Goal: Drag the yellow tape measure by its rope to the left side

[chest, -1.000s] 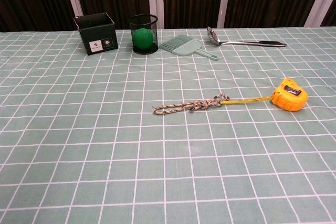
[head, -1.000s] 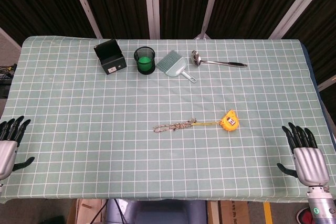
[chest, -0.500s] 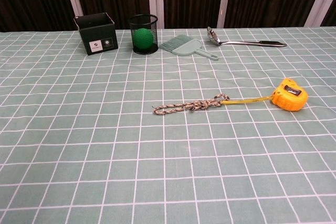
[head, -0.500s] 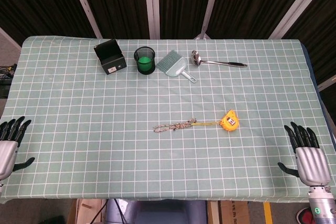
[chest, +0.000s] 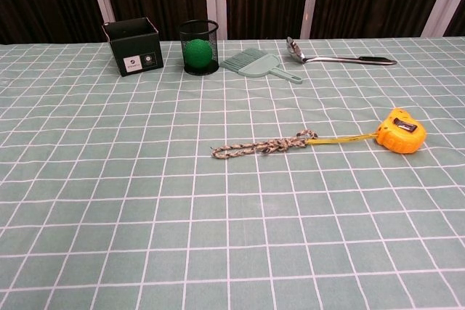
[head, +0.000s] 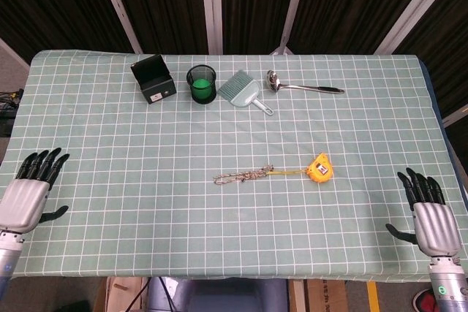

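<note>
- The yellow plastic tape measure (head: 319, 167) lies right of centre on the green checked desk (head: 110, 151), with its braided rope (head: 243, 176) stretched out leftward from it, free end nearest the middle.
- The left hand (head: 28, 193) hovers at the desk's near-left edge, fingers spread wide and holding nothing; the right hand (head: 429, 213) does likewise at the near-right edge.
- Both are well apart from the rope, so nothing is grasped yet.
- Risk: the rope lies flat on the cloth, so fingertips may slide over it or bunch the cloth instead.
- Risk: a jerky or upward pull could tip the tape measure, or the thin yellow strap could slip free.
</note>
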`<state>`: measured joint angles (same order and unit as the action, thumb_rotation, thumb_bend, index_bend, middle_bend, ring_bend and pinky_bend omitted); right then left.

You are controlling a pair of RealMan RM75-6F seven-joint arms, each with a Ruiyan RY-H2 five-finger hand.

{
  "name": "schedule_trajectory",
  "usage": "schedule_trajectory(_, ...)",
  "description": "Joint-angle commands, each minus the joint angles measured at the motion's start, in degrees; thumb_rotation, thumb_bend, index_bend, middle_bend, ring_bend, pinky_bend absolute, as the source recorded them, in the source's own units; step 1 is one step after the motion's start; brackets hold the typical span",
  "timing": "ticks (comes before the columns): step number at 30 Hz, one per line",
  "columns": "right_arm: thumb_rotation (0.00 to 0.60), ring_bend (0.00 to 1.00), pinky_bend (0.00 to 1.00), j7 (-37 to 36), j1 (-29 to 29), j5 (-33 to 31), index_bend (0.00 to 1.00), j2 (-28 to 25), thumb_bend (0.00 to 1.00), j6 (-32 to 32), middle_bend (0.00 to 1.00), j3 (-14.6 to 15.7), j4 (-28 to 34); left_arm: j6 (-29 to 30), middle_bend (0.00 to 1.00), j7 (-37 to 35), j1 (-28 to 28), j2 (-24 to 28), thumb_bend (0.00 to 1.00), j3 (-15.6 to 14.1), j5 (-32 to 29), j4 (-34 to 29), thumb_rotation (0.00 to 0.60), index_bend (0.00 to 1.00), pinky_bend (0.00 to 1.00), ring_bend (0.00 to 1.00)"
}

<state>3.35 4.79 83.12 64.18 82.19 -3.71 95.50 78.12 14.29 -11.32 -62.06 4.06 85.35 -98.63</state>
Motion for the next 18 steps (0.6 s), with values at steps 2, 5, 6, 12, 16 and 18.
schedule_trajectory(2, 0.600, 0.00, 0.00, -0.8, 0.1, -0.5, 0.00, -0.2, 0.12, -0.4, 0.00, -0.2, 0.2, -7.2, 0.00, 3.3, -6.3, -1.2, 0.11, 3.7, -2.9, -2.1, 0.600, 0.30, 0.00, 0.00)
schedule_trajectory(5, 0.600, 0.00, 0.00, -1.4, 0.1, -0.8, 0.00, -0.3, 0.12, -0.6, 0.00, -0.3, 0.2, -11.7, 0.02, 5.8, -10.2, -2.1, 0.15, 5.7, -5.4, -2.5, 0.600, 0.36, 0.00, 0.00)
schedule_trajectory(6, 0.600, 0.00, 0.00, -1.7, 0.1, -1.0, 0.00, -0.3, 0.12, -0.8, 0.00, -0.3, 0.2, -13.4, 0.02, 6.6, -11.5, -2.5, 0.17, 6.4, -6.5, -2.6, 0.600, 0.39, 0.00, 0.00)
schedule_trajectory(12, 0.600, 0.00, 0.00, -4.1, 0.1, -2.4, 0.00, -0.7, 0.12, -1.5, 0.00, -0.8, 0.3, -22.6, 0.04, 13.1, -20.3, -5.6, 0.22, 10.3, -14.6, -1.7, 0.600, 0.44, 0.00, 0.00)
schedule_trajectory(16, 0.600, 0.00, 0.00, -5.1, 0.1, -3.0, 0.00, -0.9, 0.12, -2.0, 0.00, -0.9, 0.3, -26.5, 0.04, 17.3, -25.7, -9.2, 0.27, 11.8, -18.6, 0.7, 0.600, 0.45, 0.00, 0.00)
schedule_trajectory(18, 0.600, 0.00, 0.00, -5.6, 0.2, -3.3, 0.00, -1.1, 0.12, -2.3, 0.00, -1.0, 0.4, -28.0, 0.04, 19.0, -28.1, -11.1, 0.29, 12.2, -20.4, 1.9, 0.600, 0.45, 0.00, 0.00)
